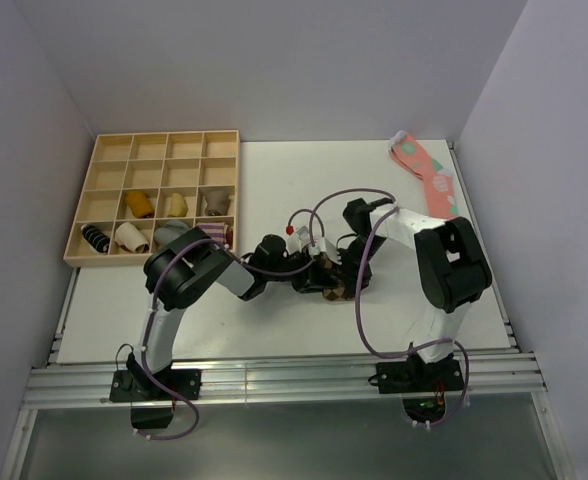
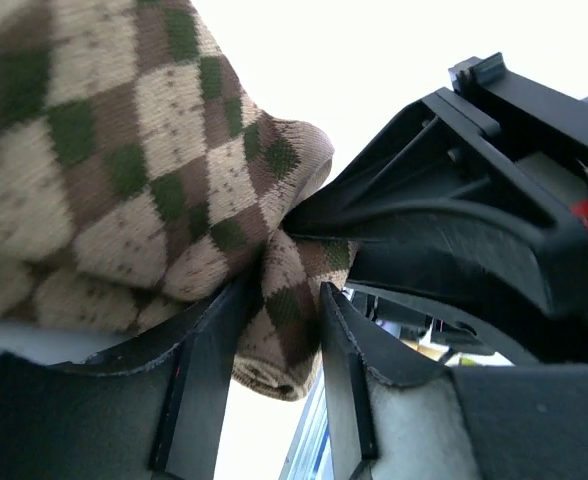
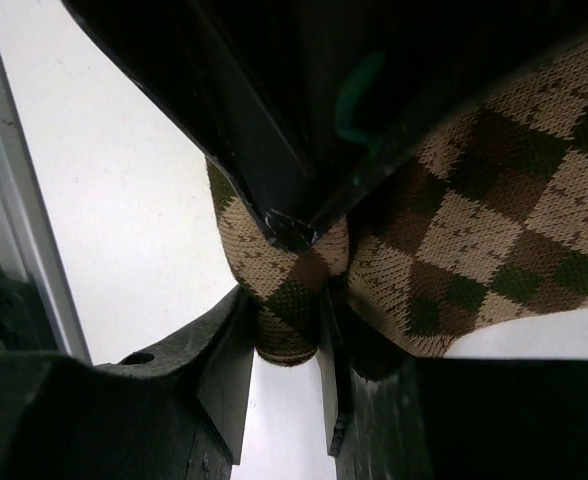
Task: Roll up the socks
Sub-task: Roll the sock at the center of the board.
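The socks (image 1: 326, 287) are a tan bundle with dark argyle diamonds, held just above the table's middle between both grippers. In the left wrist view the socks (image 2: 124, 170) fill the upper left. A folded cuff hangs down between the fingers of my left gripper (image 2: 286, 330), and fabric touches both pads. In the right wrist view the socks (image 3: 494, 230) spread to the right. A narrow fold is pinched in my right gripper (image 3: 289, 340). The two grippers (image 1: 309, 280) (image 1: 339, 278) meet tip to tip at the bundle.
A wooden compartment tray (image 1: 220, 140) stands at the back left, holding several rolled socks, among them a striped one (image 1: 96, 238). Pink socks with teal spots (image 1: 429, 180) lie at the back right. A metal rail (image 1: 274, 380) runs along the near edge.
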`<action>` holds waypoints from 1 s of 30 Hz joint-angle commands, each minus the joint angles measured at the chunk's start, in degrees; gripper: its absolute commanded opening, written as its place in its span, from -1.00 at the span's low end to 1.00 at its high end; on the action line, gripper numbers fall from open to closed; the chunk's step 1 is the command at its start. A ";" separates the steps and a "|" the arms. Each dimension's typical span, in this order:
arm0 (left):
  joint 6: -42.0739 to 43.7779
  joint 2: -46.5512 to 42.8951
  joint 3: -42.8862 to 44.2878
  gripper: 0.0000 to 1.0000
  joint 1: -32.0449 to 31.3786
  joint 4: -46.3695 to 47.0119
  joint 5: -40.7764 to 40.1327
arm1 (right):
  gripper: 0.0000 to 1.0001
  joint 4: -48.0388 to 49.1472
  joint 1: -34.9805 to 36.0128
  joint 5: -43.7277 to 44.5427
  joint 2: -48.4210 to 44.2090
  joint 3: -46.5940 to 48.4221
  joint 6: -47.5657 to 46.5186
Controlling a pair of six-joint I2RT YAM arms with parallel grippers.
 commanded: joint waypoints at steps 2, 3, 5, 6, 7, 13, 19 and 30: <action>-1.56 -0.68 -6.75 -0.07 0.19 5.76 -9.68 | -0.65 -3.77 -1.04 4.04 4.17 1.85 0.73; -2.08 -0.86 -7.54 -0.05 0.19 7.37 -11.17 | -0.65 -4.39 -1.13 3.86 5.05 2.29 0.73; -1.13 -2.00 -9.65 -0.03 0.10 9.92 -13.02 | -0.65 -6.23 -1.39 3.77 5.93 3.52 0.90; -0.69 -2.53 -10.44 -0.02 0.10 10.81 -14.42 | -0.65 -6.68 -1.48 3.86 6.72 3.88 1.08; -0.25 -3.58 -12.27 0.04 0.10 11.77 -16.52 | -0.64 -6.95 -1.74 4.12 7.08 4.40 1.25; 5.55 -8.58 -18.43 0.15 -1.04 17.14 -24.87 | -0.63 -11.60 -2.63 3.51 11.64 8.52 2.13; 14.86 -13.42 -23.09 0.13 -3.94 20.04 -31.83 | -0.64 -16.87 -2.80 2.19 16.48 13.45 3.54; 34.46 -20.99 -19.34 0.11 -9.04 11.70 -32.02 | -0.63 -23.73 -2.98 2.54 22.98 20.75 6.61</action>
